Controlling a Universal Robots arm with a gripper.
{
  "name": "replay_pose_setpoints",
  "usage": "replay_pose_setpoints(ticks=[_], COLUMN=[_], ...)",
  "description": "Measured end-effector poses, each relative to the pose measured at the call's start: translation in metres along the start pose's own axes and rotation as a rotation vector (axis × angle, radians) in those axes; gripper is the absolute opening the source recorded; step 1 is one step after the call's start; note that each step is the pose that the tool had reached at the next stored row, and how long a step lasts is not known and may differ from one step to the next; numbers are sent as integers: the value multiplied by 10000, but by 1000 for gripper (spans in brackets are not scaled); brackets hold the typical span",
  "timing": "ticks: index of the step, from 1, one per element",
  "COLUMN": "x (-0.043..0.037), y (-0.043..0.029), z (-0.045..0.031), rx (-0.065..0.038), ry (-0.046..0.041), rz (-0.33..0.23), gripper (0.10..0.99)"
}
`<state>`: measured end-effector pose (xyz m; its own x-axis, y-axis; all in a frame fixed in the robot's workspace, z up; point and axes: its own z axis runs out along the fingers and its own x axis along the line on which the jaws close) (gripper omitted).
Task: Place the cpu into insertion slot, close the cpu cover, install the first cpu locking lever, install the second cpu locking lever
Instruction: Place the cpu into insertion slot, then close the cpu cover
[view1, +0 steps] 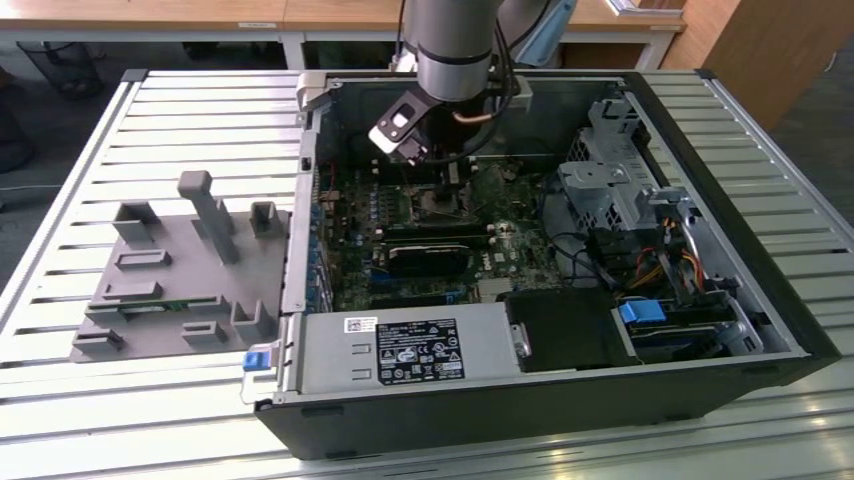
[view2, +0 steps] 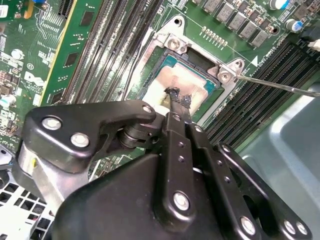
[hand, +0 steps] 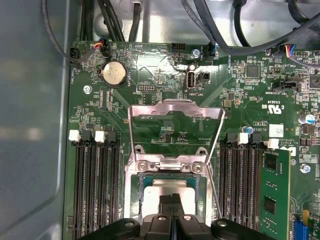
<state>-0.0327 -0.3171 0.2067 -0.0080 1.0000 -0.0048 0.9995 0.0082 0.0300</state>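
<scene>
The cpu (hand: 152, 192) lies flat in the slot (hand: 134, 197), directly beneath the hand (hand: 171, 199). The fingers are pressed together, tips on or just above its face. The cover (hand: 172, 105) is swung open beyond the slot, on the side away from the hand.

Wide shot: a pale slatted table (view1: 160, 100) carries an open black computer case (view1: 534, 415); on the exterior view's left, just beside the case, sits a grey moulded fixture (view1: 147, 300) with upright posts; a labelled silver power supply (view1: 400, 350) takes the near corner, a blue latch (view1: 258, 360) at its end; a metal drive cage (view1: 607, 195) and coloured wires (view1: 661, 265) are on the exterior view's right; close in on the green motherboard (hand: 165, 75): a coin cell (hand: 114, 73), long black memory slots (hand: 95, 185), a seated green module (hand: 274, 195), black cables (hand: 115, 20) beyond the board's edge.
</scene>
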Motion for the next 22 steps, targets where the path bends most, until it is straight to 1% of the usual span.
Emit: replay_pose_setpoints(ticks=[14,22], x=[0,0], y=[1,3], z=[-35,-84], rx=[5,6], ry=[2,2], rz=[0,0], gripper=[106,106])
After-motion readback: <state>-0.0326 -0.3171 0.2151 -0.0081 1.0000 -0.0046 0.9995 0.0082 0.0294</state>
